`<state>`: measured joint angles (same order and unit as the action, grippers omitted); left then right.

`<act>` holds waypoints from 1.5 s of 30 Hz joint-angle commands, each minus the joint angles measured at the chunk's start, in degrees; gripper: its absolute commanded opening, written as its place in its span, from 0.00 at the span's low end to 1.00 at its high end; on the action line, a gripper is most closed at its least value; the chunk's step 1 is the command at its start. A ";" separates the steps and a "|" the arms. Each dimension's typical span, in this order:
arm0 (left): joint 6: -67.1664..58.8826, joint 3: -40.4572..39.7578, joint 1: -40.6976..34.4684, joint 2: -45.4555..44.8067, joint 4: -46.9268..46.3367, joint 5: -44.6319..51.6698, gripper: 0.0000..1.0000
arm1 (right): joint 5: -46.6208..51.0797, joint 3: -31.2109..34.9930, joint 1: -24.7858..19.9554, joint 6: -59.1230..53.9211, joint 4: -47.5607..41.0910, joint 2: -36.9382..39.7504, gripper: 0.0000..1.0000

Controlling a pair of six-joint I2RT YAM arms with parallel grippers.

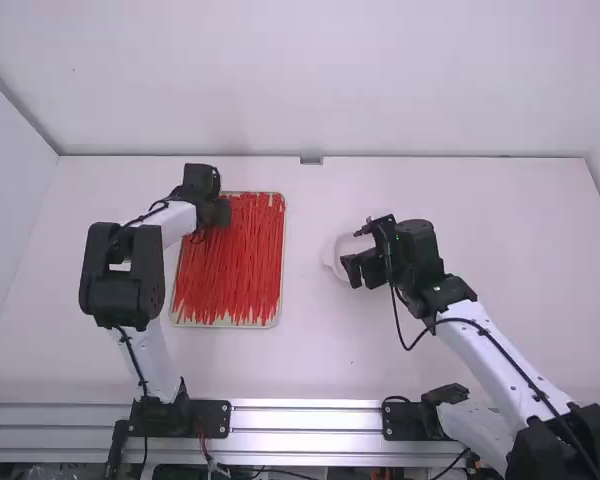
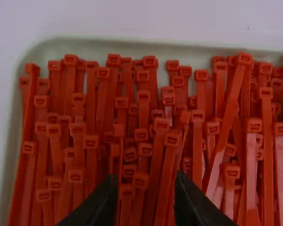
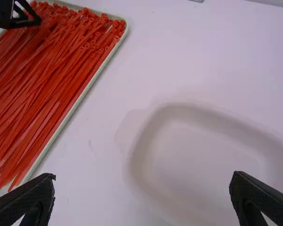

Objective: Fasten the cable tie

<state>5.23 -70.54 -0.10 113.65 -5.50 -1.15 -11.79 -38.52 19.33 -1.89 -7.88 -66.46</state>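
A heap of red cable ties (image 1: 230, 260) lies lengthwise in a pale tray (image 1: 230, 325) left of the table's middle. My left gripper (image 1: 205, 207) is low over the tray's far left corner. In the left wrist view it (image 2: 146, 200) is open, and its black fingers (image 2: 106, 202) dip among the tie heads (image 2: 146, 117), with several ties between them. My right gripper (image 1: 365, 265) hangs wide open above a white dish (image 1: 330, 255). From the right wrist, the dish (image 3: 203, 160) sits empty between the spread fingertips (image 3: 28, 197).
The tray rim (image 2: 132, 44) curves around the tie heads, with bare white table beyond it. The right wrist view also has the tray edge (image 3: 83, 92) and ties (image 3: 33, 84), with the left gripper (image 3: 14, 14) at their far end. White walls bound the table.
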 commanded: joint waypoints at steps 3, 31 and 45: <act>0.52 1.90 0.13 -1.57 2.27 0.22 0.33 | 0.04 -1.95 -0.22 -0.11 -0.04 0.83 0.99; -0.31 3.34 0.15 0.15 6.82 1.70 0.28 | 0.24 -1.95 -0.22 -0.11 -0.26 0.83 0.99; -0.33 4.79 0.15 0.15 8.15 1.77 0.28 | 0.24 -1.95 -0.22 -0.09 -0.24 0.83 0.99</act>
<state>5.17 -66.43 -0.10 113.67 2.72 0.36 -11.64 -38.52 19.33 -1.91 -7.97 -66.46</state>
